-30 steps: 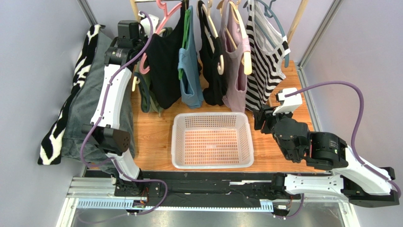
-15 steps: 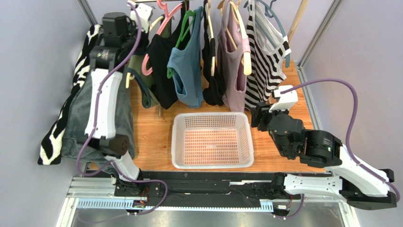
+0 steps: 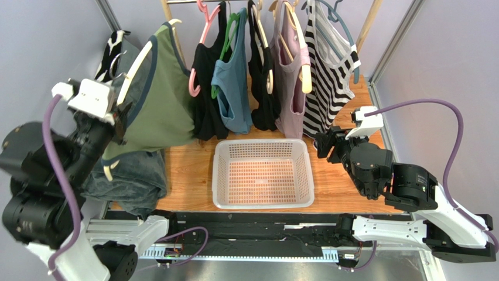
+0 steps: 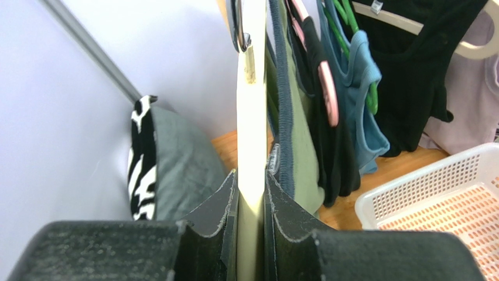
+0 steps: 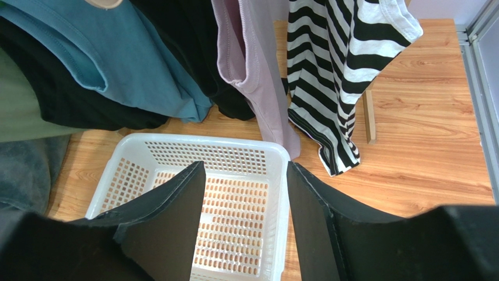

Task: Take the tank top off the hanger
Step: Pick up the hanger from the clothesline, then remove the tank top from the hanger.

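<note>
An olive-green tank top [image 3: 161,102] with navy trim hangs on a cream hanger [image 3: 133,69]. The hanger is off the rail and held up at the left, near the camera. My left gripper [image 3: 119,120] is shut on the hanger's arm. In the left wrist view the hanger [image 4: 252,117] runs straight up between the closed fingers [image 4: 290,228] of the left gripper [image 4: 252,196], with its metal hook at the top and the green top [image 4: 301,152] just to its right. My right gripper [image 3: 324,143] is open and empty by the basket's far right corner; the right wrist view [image 5: 246,193] shows the same.
A white perforated basket [image 3: 262,142] sits mid-table and also shows in the right wrist view [image 5: 193,141]. The rail behind it holds black [image 3: 205,88], blue [image 3: 231,88], lilac [image 3: 290,82] and striped [image 3: 328,76] tops. Grey and zebra-print clothes [image 3: 132,181] are piled at the left.
My left arm has swung from the rail toward the camera, bringing the cream hanger and green tank top off the rail. The right arm shifted slightly right.
</note>
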`<state>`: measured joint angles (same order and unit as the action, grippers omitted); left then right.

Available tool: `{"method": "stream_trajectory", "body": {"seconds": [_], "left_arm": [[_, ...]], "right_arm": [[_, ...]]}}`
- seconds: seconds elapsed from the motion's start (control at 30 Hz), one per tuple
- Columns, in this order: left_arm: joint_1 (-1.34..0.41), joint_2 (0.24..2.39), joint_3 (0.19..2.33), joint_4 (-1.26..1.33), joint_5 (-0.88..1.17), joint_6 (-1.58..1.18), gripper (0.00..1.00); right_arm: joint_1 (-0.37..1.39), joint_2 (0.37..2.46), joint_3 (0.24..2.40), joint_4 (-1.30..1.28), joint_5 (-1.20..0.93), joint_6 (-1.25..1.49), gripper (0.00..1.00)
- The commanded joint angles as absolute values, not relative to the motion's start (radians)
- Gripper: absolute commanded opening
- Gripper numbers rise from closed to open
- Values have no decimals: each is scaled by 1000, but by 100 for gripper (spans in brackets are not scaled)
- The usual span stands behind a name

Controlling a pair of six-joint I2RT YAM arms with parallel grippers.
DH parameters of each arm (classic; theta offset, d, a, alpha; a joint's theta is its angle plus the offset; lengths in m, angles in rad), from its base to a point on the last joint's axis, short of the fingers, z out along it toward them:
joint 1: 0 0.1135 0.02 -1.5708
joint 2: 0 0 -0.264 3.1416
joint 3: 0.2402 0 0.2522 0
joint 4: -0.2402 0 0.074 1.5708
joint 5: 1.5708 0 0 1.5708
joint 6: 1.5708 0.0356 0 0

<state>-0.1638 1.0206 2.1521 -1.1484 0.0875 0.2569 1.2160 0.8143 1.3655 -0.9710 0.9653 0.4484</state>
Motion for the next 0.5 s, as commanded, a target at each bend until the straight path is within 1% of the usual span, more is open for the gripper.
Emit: {"method": "stream_trajectory", "body": {"seconds": [0.0,0.07,0.1,0.2,0.27,0.3,0.33,0.4,0.47], "left_arm": [[-163,994,2190,-1095,38,281,0],[-163,1015,2282,-1097,44,273,0],[-163,1061,2407,-1106,51,258,0],[-163,1126,2586,-1105,103,221,0],[-164,1115,2589,-1005,123,193,0],[-163,1083,2545,-950,129,161,0],[-163,1063,2519,-837,138,147,0],[-163,1019,2464,-731,184,99,0],[-160,1017,2470,-637,272,49,0]], "right_arm": [[1213,793,1399,-968,942,471,58],[1213,785,1396,-974,936,477,58],[1213,782,1394,-977,934,479,58],[1213,772,1385,-988,936,488,58],[1213,761,1375,-988,937,494,58],[1213,753,1371,-989,936,495,58],[1213,749,1368,-994,936,497,58],[1213,739,1365,-999,937,503,58],[1213,738,1367,-1005,939,506,58]]}}
